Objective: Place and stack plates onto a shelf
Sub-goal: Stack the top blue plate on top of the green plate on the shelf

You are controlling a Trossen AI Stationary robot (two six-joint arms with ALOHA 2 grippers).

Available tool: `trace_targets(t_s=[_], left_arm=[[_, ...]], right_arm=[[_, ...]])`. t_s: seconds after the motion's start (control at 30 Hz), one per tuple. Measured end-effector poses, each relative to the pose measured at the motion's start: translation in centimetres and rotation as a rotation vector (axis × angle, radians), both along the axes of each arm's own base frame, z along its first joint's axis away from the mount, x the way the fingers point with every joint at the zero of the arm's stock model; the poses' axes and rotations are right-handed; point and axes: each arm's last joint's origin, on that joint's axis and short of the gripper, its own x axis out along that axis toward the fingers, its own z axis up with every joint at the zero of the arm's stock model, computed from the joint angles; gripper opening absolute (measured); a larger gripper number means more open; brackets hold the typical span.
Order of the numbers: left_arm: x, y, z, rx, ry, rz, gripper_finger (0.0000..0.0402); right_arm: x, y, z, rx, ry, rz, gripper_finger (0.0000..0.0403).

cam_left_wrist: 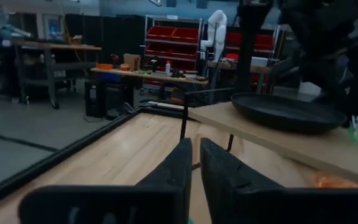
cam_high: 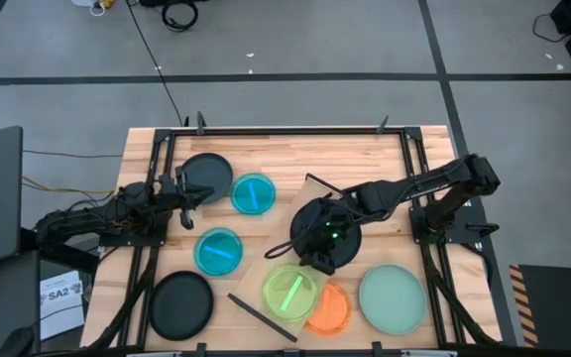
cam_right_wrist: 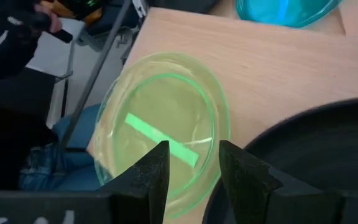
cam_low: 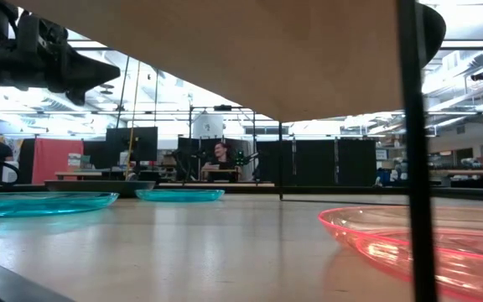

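At centre frame in the high view, the right gripper (cam_high: 317,260) hovers with its fingers spread over the shelf (cam_high: 310,203), between a black plate (cam_high: 327,231) and the green plate (cam_high: 292,291) just below it. The left gripper (cam_high: 192,194) waits at upper left beside another black plate (cam_high: 209,174), fingers nearly closed on nothing.

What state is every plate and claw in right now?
Black plate: on shelf.
Green plate: on shelf, beside it.
Orange plate: on table, partly under shelf.
Mint plate: on table.
Blue plates: on table.
Right gripper: open, empty, above green plate.
Left gripper: shut, empty.
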Motion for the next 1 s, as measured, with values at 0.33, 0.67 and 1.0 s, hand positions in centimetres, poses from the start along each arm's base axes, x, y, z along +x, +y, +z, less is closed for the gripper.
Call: trace_targets(t_s=[0.33, 0.67, 1.0], left_arm=[[-0.2, 0.1, 0.9, -0.032, -0.105, 0.045, 0.0097], [-0.2, 0.2, 1.2, -0.032, -0.123, 0.065, 0.0103], [1.3, 0.5, 4.0, 0.007, 0.001, 0.08, 0.0103]], right_arm=[[-5.1, -1.6, 5.3, -0.158, -0.157, -0.013, 0.0146], [-10.4, -3.4, 7.7, -0.338, -0.145, -0.141, 0.0145], [-13.5, -4.8, 6.7, -0.445, -0.129, -0.115, 0.0145]])
